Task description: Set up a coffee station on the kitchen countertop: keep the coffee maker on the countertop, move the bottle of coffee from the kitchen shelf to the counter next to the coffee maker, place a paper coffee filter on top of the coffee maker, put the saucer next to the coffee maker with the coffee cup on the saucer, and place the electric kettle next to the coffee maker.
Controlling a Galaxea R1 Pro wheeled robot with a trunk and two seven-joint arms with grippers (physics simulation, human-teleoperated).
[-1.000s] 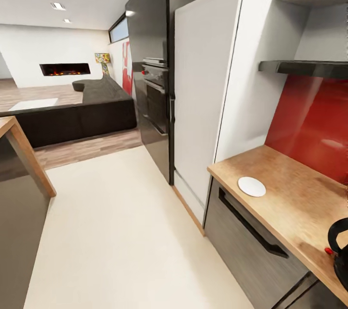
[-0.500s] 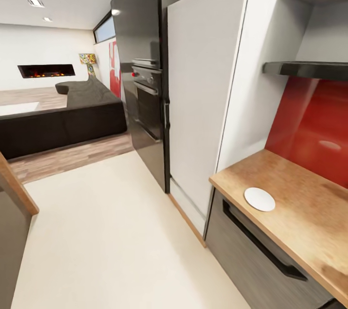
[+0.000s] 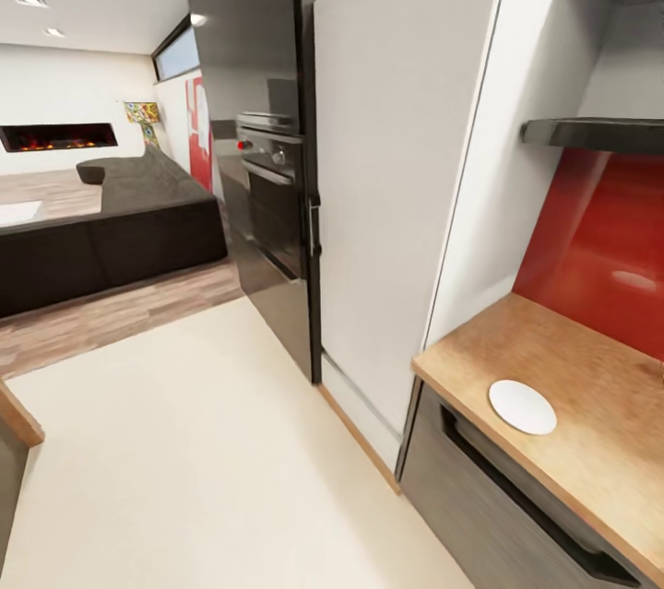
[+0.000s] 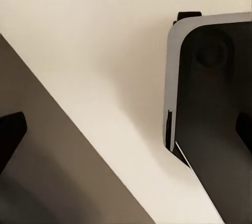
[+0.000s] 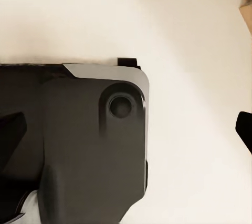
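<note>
A white saucer [image 3: 522,406] lies flat on the wooden countertop [image 3: 599,359] at the lower right of the head view. A dark shelf [image 3: 590,133] hangs above the counter, and nothing shows on its visible part. The coffee maker, bottle, filter, cup and kettle are out of view. In the left wrist view my left gripper [image 4: 126,129] is open, with dark fingertips [image 4: 10,132] far apart over the pale floor. My right gripper [image 5: 128,129] is open too, its fingertips [image 5: 244,126] at the picture's edges above the robot's dark base [image 5: 79,140].
A tall white cabinet [image 3: 397,183] stands left of the counter, then a black oven column [image 3: 267,202]. A dark drawer front [image 3: 489,497] sits under the counter. A black sofa [image 3: 111,229] lies beyond the pale kitchen floor [image 3: 184,460]. A wooden island corner [image 3: 14,418] juts in at left.
The head camera has moved: the whole picture shifted. The saucer slid toward the lower right, the island shrank at left, and the black kettle left the frame's right edge.
</note>
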